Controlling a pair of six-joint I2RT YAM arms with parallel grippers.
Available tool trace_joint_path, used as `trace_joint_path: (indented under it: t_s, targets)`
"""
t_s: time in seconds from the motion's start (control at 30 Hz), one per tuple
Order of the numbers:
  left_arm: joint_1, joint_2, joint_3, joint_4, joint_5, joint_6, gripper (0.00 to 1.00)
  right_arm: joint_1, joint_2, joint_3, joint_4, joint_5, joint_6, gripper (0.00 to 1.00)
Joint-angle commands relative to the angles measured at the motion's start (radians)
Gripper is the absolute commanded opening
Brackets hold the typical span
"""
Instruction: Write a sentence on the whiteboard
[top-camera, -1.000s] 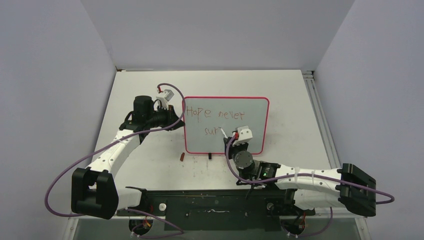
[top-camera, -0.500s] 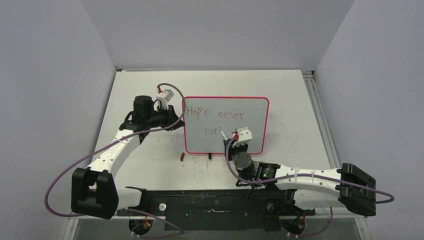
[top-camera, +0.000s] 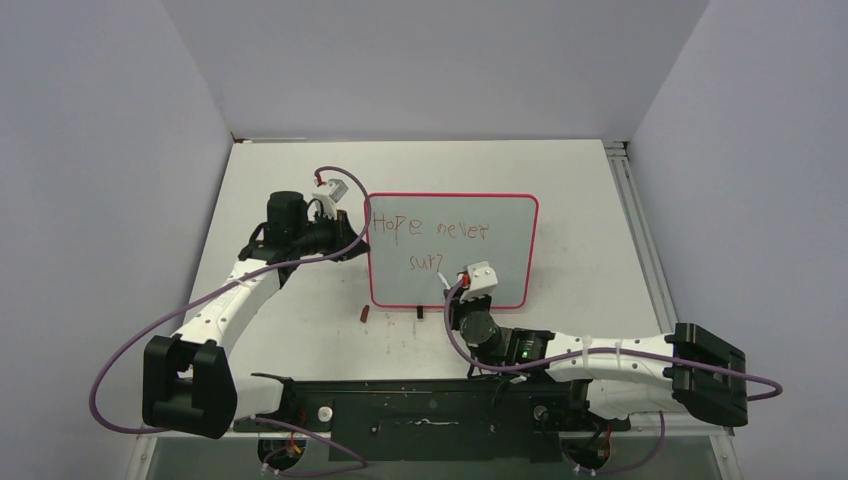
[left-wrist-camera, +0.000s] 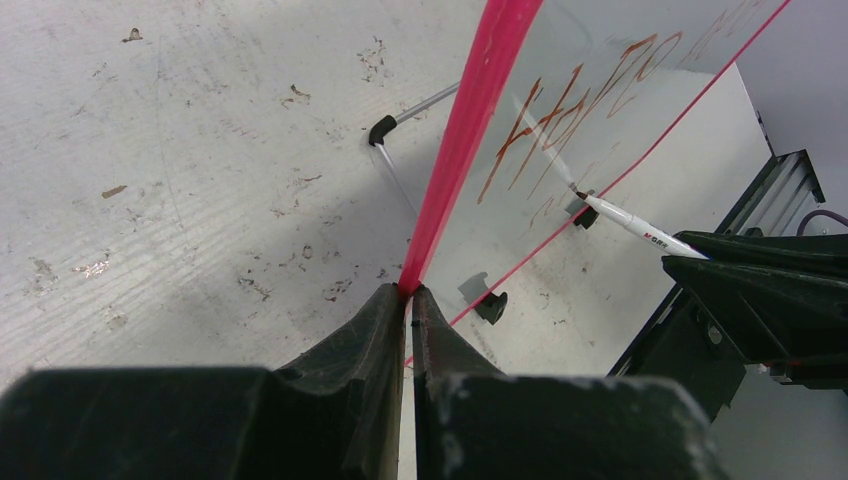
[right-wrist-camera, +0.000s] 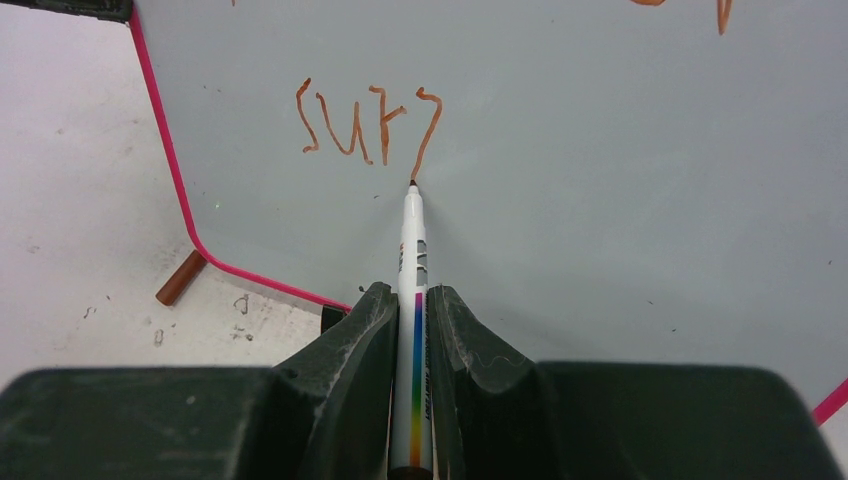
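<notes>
Altogether one whiteboard (top-camera: 506, 214), one marker (right-wrist-camera: 412, 240)

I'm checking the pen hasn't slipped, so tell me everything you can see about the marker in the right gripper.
The marker is a slim pen: white plastic-looking barrel, rainbow stripe, small grey print, fine dark tip, uncapped. The right gripper is shut on its barrel, the pen pointing straight out between the fingers. Its tip touches the whiteboard at the foot of the last stroke in the second line of the sentence.
</notes>
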Motion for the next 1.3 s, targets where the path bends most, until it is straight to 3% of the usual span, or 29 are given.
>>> trace_joint_path:
  t_s: [0.0, 0.7, 1.27]
  targets:
    - [-0.007, -0.026, 0.018, 0.022, 0.02, -0.009, 0.05, 0.002, 0.004, -0.007, 0.012, 0.049, 0.009, 0.05]
    - [-0.007, -0.024, 0.018, 0.023, 0.02, -0.009, 0.05, -0.032, 0.004, 0.001, 0.114, 0.084, -0.055, 0.05]
    - [-0.007, -0.021, 0.018, 0.023, 0.02, -0.011, 0.05, -0.035, -0.044, -0.027, 0.043, 0.134, -0.003, 0.05]
